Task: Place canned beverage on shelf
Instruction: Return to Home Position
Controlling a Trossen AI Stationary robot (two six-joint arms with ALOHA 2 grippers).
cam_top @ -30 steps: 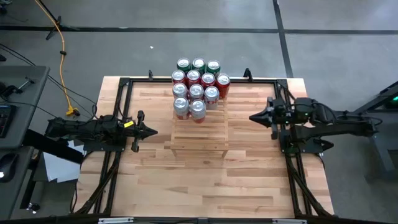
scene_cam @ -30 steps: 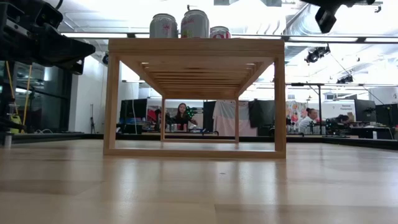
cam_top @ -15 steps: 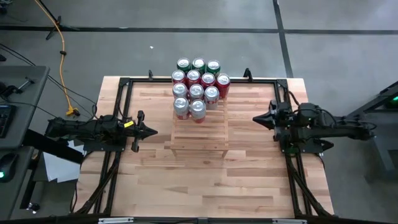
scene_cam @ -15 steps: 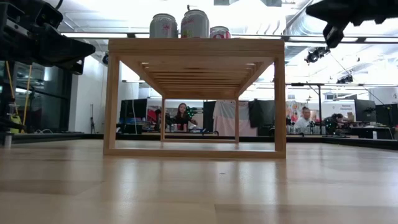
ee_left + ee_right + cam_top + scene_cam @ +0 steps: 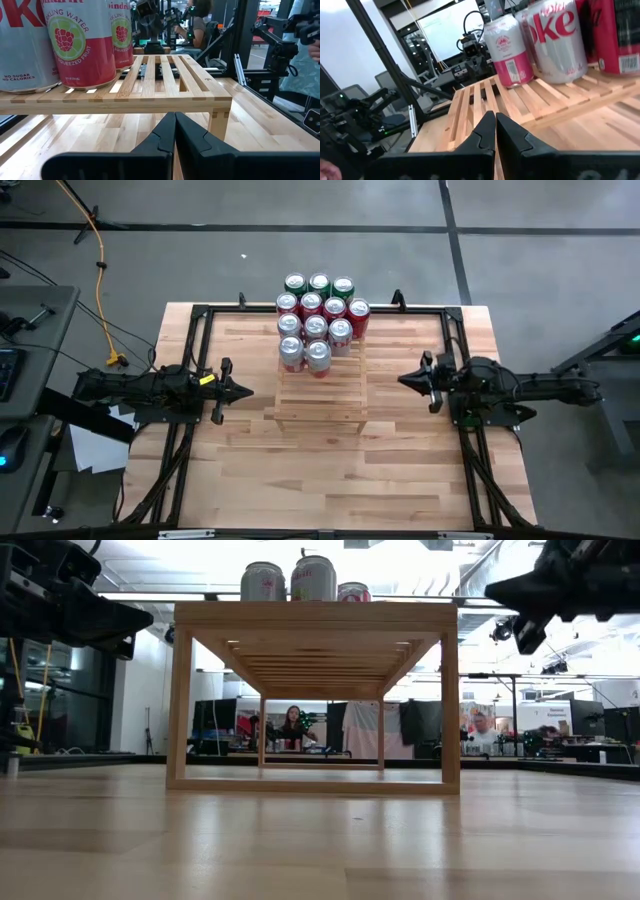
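The shelf (image 5: 320,390), a light wooden slatted rack, stands on its short legs mid-table. Several canned beverages (image 5: 318,320), red, silver and green, stand upright on its far half and show as tops above its edge in the low view (image 5: 290,582). My left gripper (image 5: 248,391) hovers shut at the shelf's left, pointing level at it (image 5: 175,120). My right gripper (image 5: 403,379) hovers shut at the shelf's right, pointing level at it (image 5: 495,120). Neither holds anything.
The shelf's near slats (image 5: 320,405) lie bare. A black frame rail (image 5: 200,315) runs round the tabletop. Bare wooden tabletop (image 5: 330,470) lies in front of the shelf. People sit in the room beyond the table (image 5: 292,725).
My right gripper has come down toward the table at the shelf's right side, staying shut and holding nothing. The shelf and the cans have kept still.
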